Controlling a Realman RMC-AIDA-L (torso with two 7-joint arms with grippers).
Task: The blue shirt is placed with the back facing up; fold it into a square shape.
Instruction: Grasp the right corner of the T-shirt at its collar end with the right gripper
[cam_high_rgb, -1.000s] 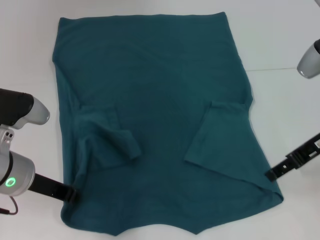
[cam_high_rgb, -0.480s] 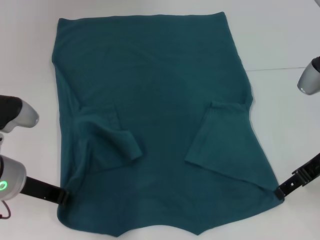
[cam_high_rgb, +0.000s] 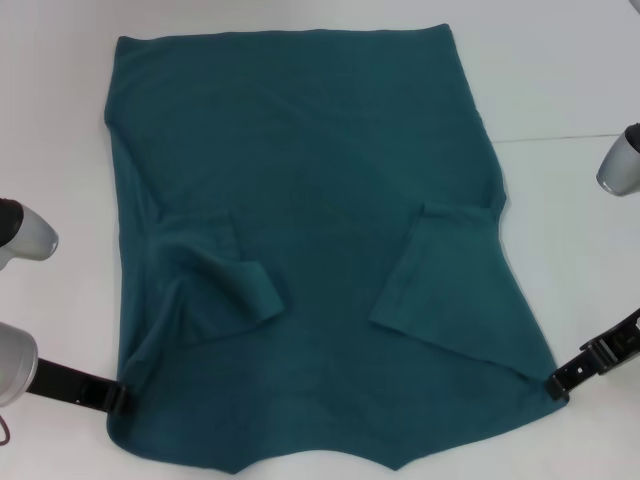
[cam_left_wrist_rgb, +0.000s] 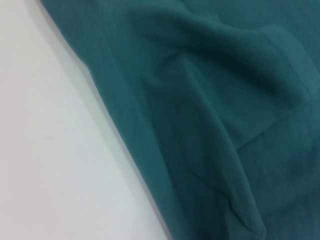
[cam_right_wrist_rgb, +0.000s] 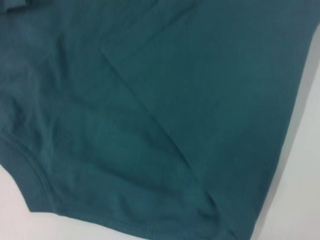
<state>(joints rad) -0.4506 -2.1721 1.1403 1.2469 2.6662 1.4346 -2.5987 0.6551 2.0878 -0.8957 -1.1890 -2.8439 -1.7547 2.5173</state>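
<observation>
Reaching in from the left edge of the head view, the left hand (cam_high_rgb: 112, 398) is touching the shirt's (cam_high_rgb: 310, 180) near left side, low on the worktop (cam_high_rgb: 560, 70); its fingers are together, and only a dark bar-like tip is showing against the cloth. The left wrist view is looking down on the shirt's (cam_left_wrist_rgb: 220, 110) straight edge running across the pale worktop (cam_left_wrist_rgb: 50, 165), with soft folds and a hemmed sleeve edge lying beyond it.

The shirt is lying flat and spread over the middle of the worktop, plain side up, its straight far edge toward the back and its near edge curving at the front. Both sleeves are lying folded inward on the body: the left sleeve (cam_high_rgb: 225, 280) is bunching in a loose roll, the right sleeve (cam_high_rgb: 435, 275) is lying flat as a slanted panel.

At the right, the right hand (cam_high_rgb: 560, 382) is touching the shirt's near right corner; whether its fingers are apart or together cannot be told. The right wrist view is showing the shirt (cam_right_wrist_rgb: 165, 100) with its ribbed hem against the worktop (cam_right_wrist_rgb: 305, 190).
</observation>
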